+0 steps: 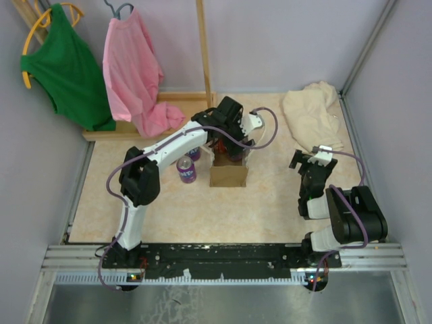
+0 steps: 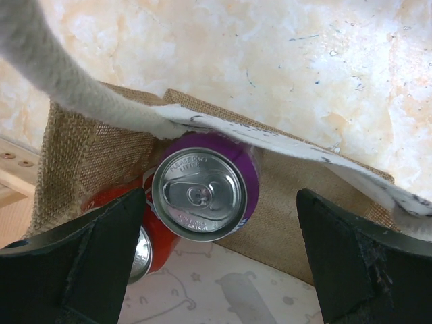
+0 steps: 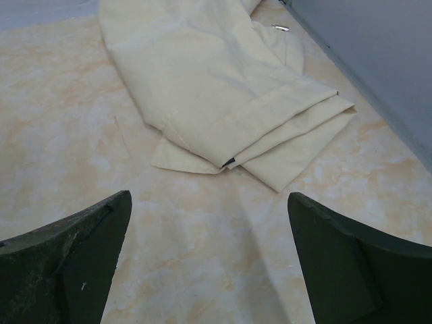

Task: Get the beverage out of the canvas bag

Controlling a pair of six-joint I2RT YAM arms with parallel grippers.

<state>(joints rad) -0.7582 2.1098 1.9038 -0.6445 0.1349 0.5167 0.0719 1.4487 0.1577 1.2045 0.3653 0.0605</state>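
Marbled beige bench (image 1: 169,209), walled on three sides. At its far left corner, a wooden rack (image 1: 200,61) hung with a green garment (image 1: 67,67) and a pink garment (image 1: 135,74). Heaped in the far right corner, a cream cloth (image 1: 312,115). Stretched from the near edge to mid-bench, the left arm (image 1: 169,145). Folded up by the right edge, the right arm (image 1: 344,216). Upright at mid-bench, the canvas bag (image 1: 228,174), mouth open. Directly above it, the left gripper (image 1: 231,150), fingers (image 2: 74,263) spread wide, clamped on nothing. Inside the bag, seen end-on between those fingers, the purple can (image 2: 202,194), with a red can (image 2: 128,236) beside it. Just left of the bag on the bench, a second purple can (image 1: 187,170). Near the cloth, the right gripper (image 1: 312,160), spread apart and empty over bare bench.
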